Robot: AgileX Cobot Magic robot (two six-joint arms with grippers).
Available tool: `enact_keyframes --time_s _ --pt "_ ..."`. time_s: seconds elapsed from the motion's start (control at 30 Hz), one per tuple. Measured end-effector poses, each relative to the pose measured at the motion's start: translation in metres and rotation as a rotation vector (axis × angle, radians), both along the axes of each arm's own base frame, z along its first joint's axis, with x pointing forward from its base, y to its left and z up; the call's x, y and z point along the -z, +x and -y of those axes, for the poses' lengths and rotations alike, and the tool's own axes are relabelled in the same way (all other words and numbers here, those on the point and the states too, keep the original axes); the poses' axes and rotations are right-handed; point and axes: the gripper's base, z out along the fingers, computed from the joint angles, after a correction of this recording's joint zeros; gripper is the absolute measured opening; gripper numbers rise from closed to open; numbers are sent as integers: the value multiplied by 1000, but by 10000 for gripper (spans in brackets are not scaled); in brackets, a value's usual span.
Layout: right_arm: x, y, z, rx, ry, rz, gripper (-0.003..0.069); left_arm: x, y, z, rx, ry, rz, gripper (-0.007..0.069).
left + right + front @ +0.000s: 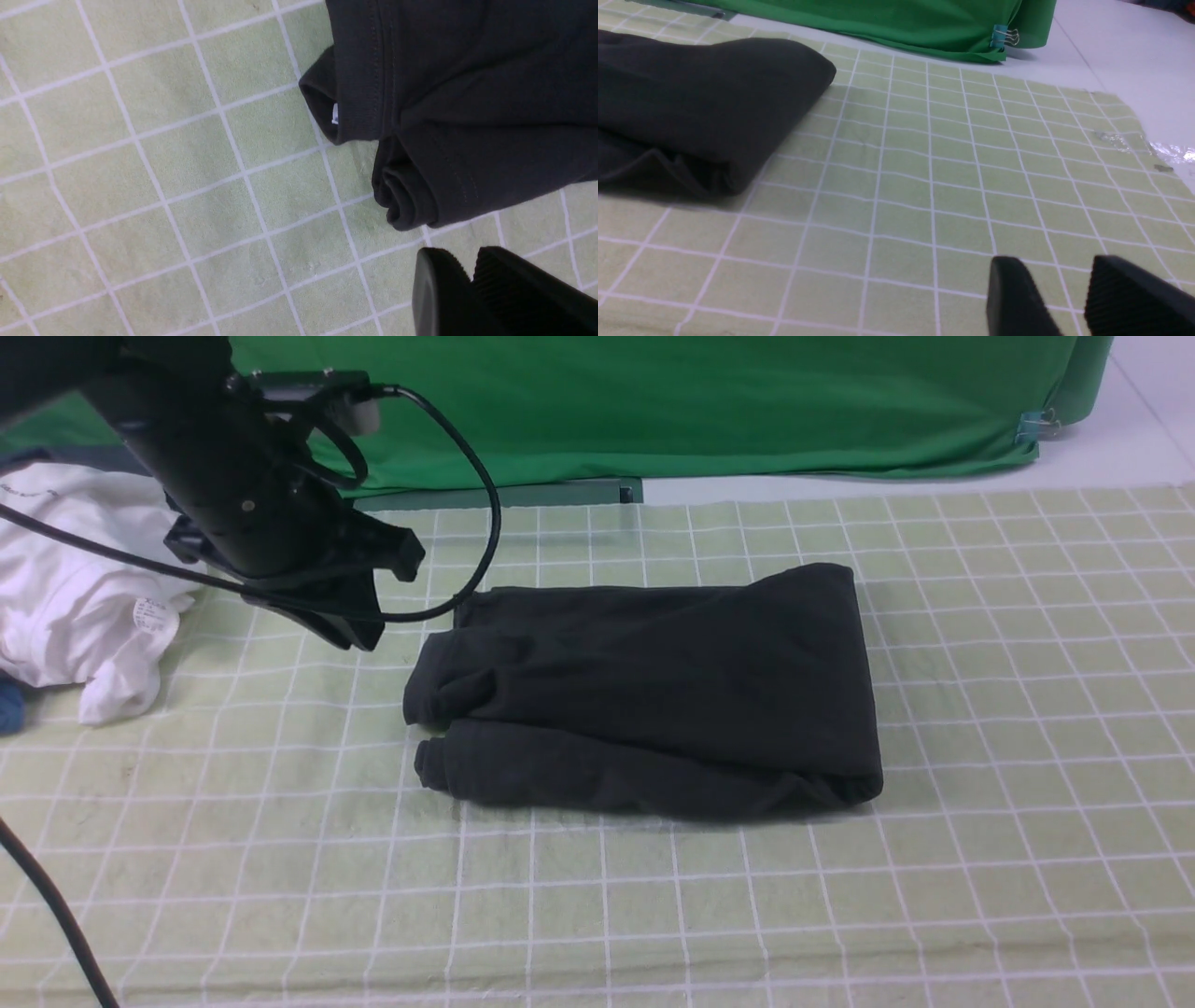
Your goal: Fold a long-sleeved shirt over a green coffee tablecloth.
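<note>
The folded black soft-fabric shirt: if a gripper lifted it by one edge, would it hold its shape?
Probably not. The folded black soft-fabric shirt shows rounded, sagging folds, so it would likely droop and unfold. Its rolled sleeve ends look loose and might slip out.

Left fingers (472, 280) seemingly closed, empty; right fingers (1111, 298) parted, empty.

Beyond the left gripper (359, 630), on its far side, we see a deep green curtain (700, 411) hanging across the back. Its lower edge is creased, and a grey-green bar (523, 493) runs just under it. Out to that gripper's left lies a crumpled white garment (75, 588) with a small label. Ahead of the right gripper (1069, 298) we find a binder clip (1003, 37) pinching the curtain's corner, a pale grey surface (1120, 56) near it, and a scrap of crinkled clear film (1169, 154). The light is soft and even.
</note>
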Motion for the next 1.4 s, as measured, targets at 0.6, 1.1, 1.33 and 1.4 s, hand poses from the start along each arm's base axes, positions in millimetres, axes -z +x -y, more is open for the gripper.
enact_keyframes --time_s 0.6,1.1,1.33,1.4 --pt "0 0 0 0 0 3 239 -127 -98 -15 71 8 416 100" --pt "0 0 0 0 1 3 239 -108 -262 -23 85 -188 639 25" --pt "0 0 0 0 2 5 241 -65 -303 -19 31 -432 907 11" --pt "0 0 0 0 0 5 241 -54 -306 -22 -16 -455 983 11"
